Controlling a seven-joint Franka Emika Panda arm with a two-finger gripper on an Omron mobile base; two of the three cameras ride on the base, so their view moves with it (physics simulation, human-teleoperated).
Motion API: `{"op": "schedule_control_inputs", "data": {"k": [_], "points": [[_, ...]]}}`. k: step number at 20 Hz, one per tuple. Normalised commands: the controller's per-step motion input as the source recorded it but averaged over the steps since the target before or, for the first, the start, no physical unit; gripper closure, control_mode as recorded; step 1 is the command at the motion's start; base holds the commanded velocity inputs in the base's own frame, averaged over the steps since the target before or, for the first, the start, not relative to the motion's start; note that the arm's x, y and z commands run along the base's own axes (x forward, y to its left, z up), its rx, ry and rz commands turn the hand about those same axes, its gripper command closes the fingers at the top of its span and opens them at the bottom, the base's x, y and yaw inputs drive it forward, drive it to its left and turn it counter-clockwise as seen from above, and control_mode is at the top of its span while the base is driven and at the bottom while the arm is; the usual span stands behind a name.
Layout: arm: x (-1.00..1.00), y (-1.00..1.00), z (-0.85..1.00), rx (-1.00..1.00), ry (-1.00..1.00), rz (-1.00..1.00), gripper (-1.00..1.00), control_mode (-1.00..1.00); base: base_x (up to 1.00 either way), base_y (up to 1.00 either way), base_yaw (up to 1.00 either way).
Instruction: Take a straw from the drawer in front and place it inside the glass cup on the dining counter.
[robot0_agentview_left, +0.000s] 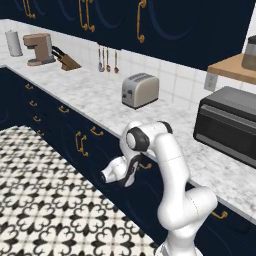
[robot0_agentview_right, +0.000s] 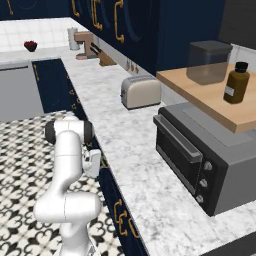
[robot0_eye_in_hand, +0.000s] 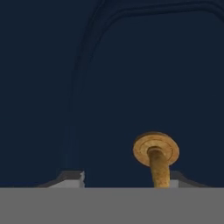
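My gripper (robot0_agentview_left: 139, 167) is pressed close to the navy drawer front (robot0_eye_in_hand: 131, 78), just under the marble worktop's edge. The drawer is shut. In the hand view the gripper (robot0_eye_in_hand: 127, 181) stands open, and the curved brass pull (robot0_eye_in_hand: 156, 158) rises between its fingertips (robot0_eye_in_hand: 71, 179), nearer the right one. From the right base view the hand (robot0_agentview_right: 95, 163) points sideways into the cabinet face. The straw is hidden inside the shut drawer. The glass cup and the dining counter are out of view.
On the marble worktop (robot0_agentview_left: 95, 95) stand a toaster (robot0_agentview_left: 140, 89), a black toaster oven (robot0_agentview_left: 227, 125), a coffee machine (robot0_agentview_left: 39, 48) and a knife block (robot0_agentview_left: 65, 60). A wooden shelf (robot0_agentview_right: 220, 95) carries a jar and a brown bottle. Patterned floor (robot0_agentview_left: 45, 200) lies behind the arm.
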Motion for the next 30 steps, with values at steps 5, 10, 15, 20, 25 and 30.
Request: {"op": "schedule_control_inputs", "data": {"k": [5,10,15,20,25,30], "points": [[-0.54,0.55,0.00,0.00,-0.04,0.00,1.00,-1.00,0.00,0.00,0.00],[-0.67,0.95,0.00,0.00,0.00,0.01,1.00,-1.00,0.00,0.00,0.00],[-0.67,1.00,0.00,0.00,0.00,0.01,1.00,-1.00,0.00,0.00,0.00],[-0.59,1.00,0.00,0.00,0.01,0.00,1.00,-1.00,0.00,0.00,0.00],[-0.41,0.90,0.01,0.04,0.03,0.00,-1.00,-1.00,0.00,0.00,0.00],[-0.36,0.15,0.48,0.28,0.09,0.00,-1.00,-1.00,0.00,0.00,0.00]]}}
